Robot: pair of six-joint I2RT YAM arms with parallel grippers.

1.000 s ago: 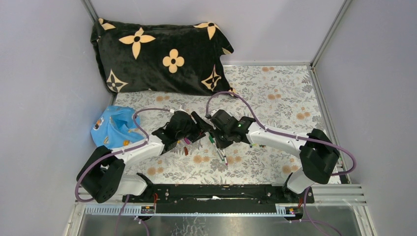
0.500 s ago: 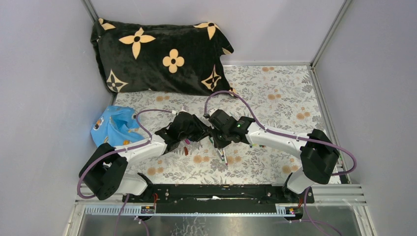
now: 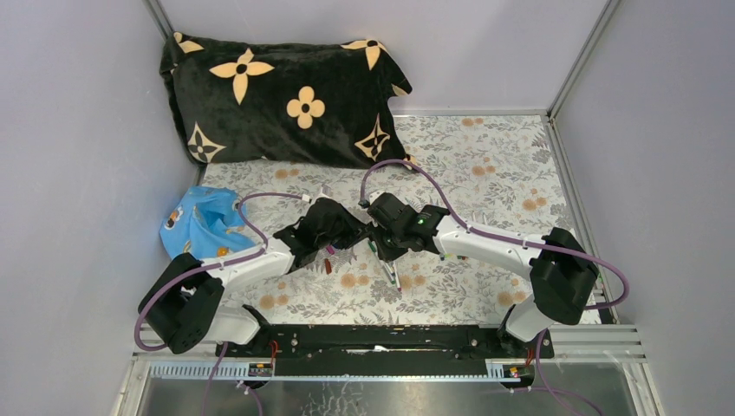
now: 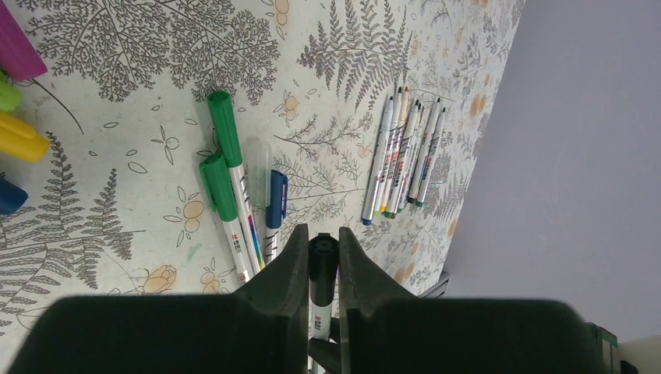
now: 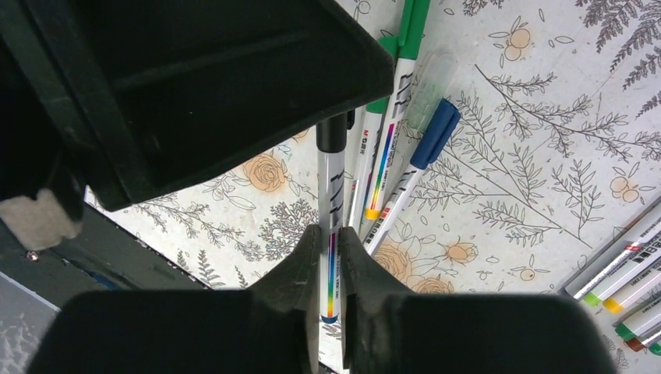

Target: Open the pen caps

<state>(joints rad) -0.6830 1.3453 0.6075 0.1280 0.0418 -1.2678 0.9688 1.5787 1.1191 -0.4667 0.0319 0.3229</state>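
My two grippers meet tip to tip above the middle of the floral cloth, left gripper [image 3: 354, 232] facing right gripper [image 3: 374, 232]. In the left wrist view the left gripper [image 4: 320, 231] is shut on the black pen cap [image 4: 323, 261] of one pen. The right gripper [image 5: 328, 241] is shut on that pen's white barrel [image 5: 330, 195], with its rainbow stripe between the fingers. Below lie two green-capped pens [image 4: 220, 156], a blue-capped pen [image 4: 274, 199] and a clear-capped one [image 4: 258, 160]. Loose caps, purple [image 4: 15, 51] and yellow [image 4: 19, 140], show at the left edge.
A row of several uncapped pens [image 4: 401, 156] lies to the right of the capped ones. A black flowered pillow [image 3: 277, 95] fills the back left, and a blue cloth [image 3: 201, 224] lies by the left wall. Grey walls enclose the table.
The left gripper has closed onto the black cap. The right arm has stayed in place, holding the pen.
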